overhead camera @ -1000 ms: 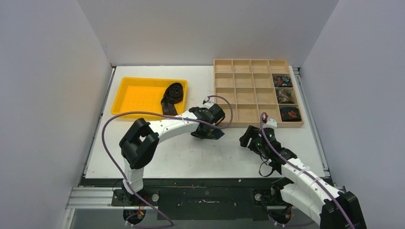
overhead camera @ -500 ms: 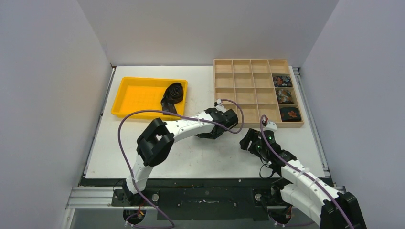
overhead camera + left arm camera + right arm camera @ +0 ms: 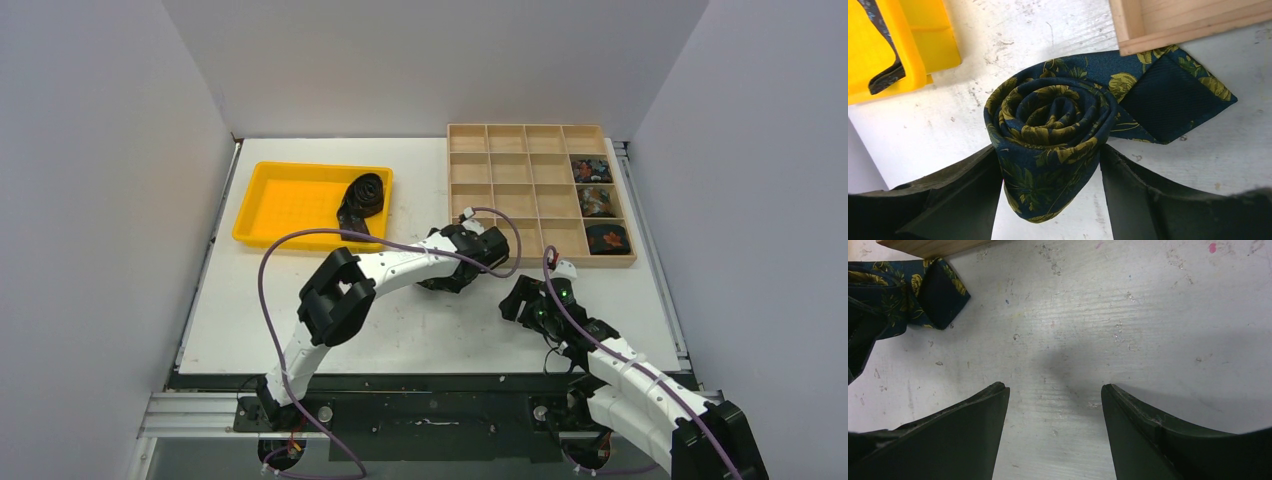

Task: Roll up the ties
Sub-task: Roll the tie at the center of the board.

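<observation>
Bright, even overhead light; soft shadow on table [image 3: 1058,365]; wrist views sharp, top view softer.

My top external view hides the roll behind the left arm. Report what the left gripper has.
Observer: The left gripper is opening its jaws around a coiled floral tie.
Operator: Tell me whether it's fully rolled.
Observer: Not fully. Its pointed end lies flat on the table, right at the wooden box corner.
Operator: Now check the right side.
Observer: The right gripper has its jaws open with nothing between them, only table below.
</observation>
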